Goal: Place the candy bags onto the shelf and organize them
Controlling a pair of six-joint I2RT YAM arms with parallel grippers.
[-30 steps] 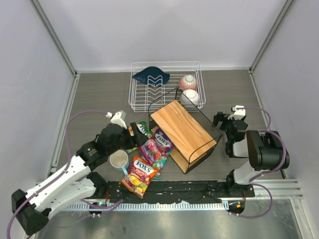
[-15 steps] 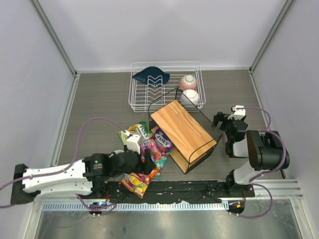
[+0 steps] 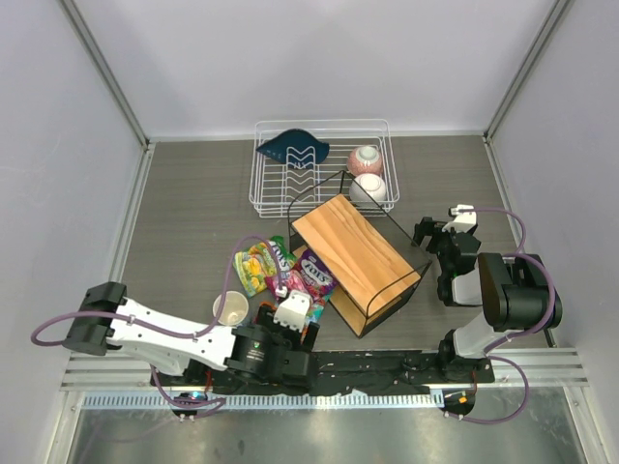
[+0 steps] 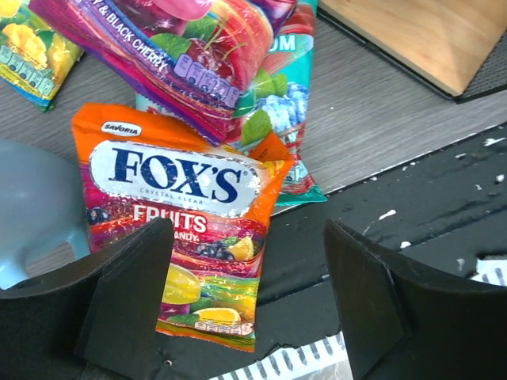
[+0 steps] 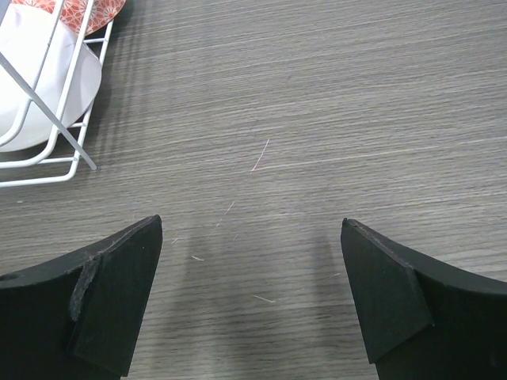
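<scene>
Teal bag hides under orange bag and purple bag, below spread left hand.

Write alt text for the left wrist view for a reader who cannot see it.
Open left hand over an orange candy bag lying flat. Beyond it a purple bag overlaps a teal bag; a wooden board shows top right.

The top camera overlooks the whole tabletop from high above. Both wrist cameras face down, close. The left shares the candy bags with it.
</scene>
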